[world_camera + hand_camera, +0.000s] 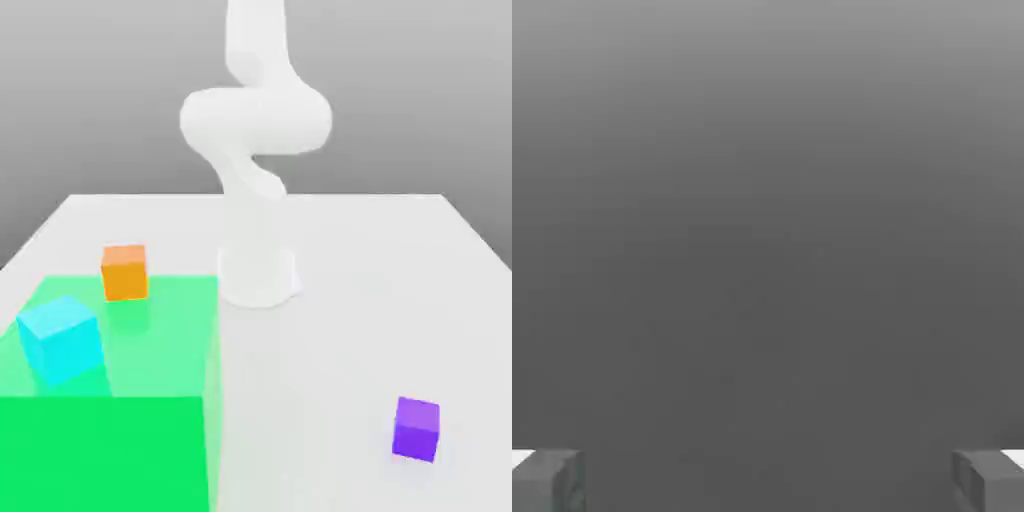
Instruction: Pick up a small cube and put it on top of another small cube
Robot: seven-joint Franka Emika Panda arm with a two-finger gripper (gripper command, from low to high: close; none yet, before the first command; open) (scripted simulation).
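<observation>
Purple cube [416, 430]: lay on the white surface [330, 350], away from my gripper [768, 482].
Cyan cube [62, 341], orange cube [125, 273]: sat on the green block [110, 450], outside my grip.
Fingers [550, 485]: I held them wide apart.

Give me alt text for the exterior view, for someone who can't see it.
Cyan cube and orange cube on a big green block; purple cube on the white surface beside it, white robot arm behind.

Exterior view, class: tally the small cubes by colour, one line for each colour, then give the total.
Orange cube: 1
Cyan cube: 1
Purple cube: 1
Total: 3 small cubes
</observation>
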